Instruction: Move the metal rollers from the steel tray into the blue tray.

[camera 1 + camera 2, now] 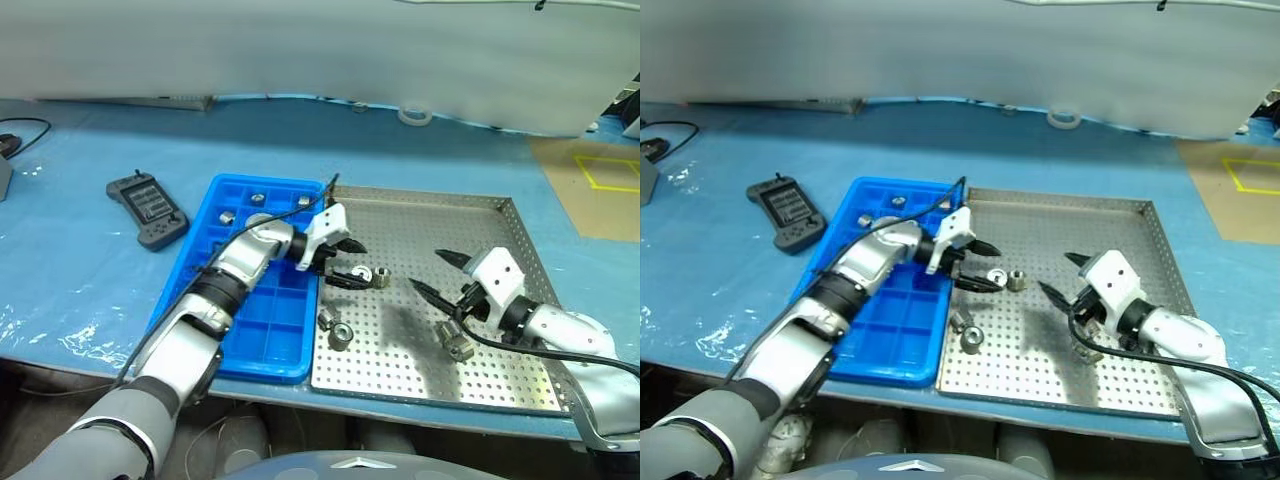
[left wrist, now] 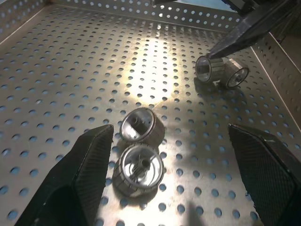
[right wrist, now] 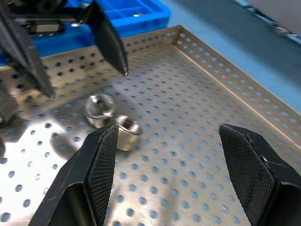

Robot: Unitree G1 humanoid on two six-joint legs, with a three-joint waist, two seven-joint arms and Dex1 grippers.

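Note:
The steel tray [image 1: 450,225] lies beside the blue tray [image 1: 270,335], to its right. Two metal rollers [image 1: 371,274] sit just beyond the tips of my left gripper [image 1: 352,263], which is open at the tray's left side and empty. In the left wrist view this pair [image 2: 140,148] lies between the fingers. Another pair of rollers [image 1: 334,328] rests near the steel tray's front left. A third pair [image 1: 456,342] lies under my right gripper [image 1: 425,268], open and empty, pointing left. Three rollers [image 1: 258,198] sit in the blue tray's far compartments.
A black handheld controller [image 1: 148,210] lies left of the blue tray. A tape roll [image 1: 415,116] sits at the table's far edge. A cable [image 1: 25,130] runs at the far left. The steel tray's raised rim [image 3: 221,77] borders blue table.

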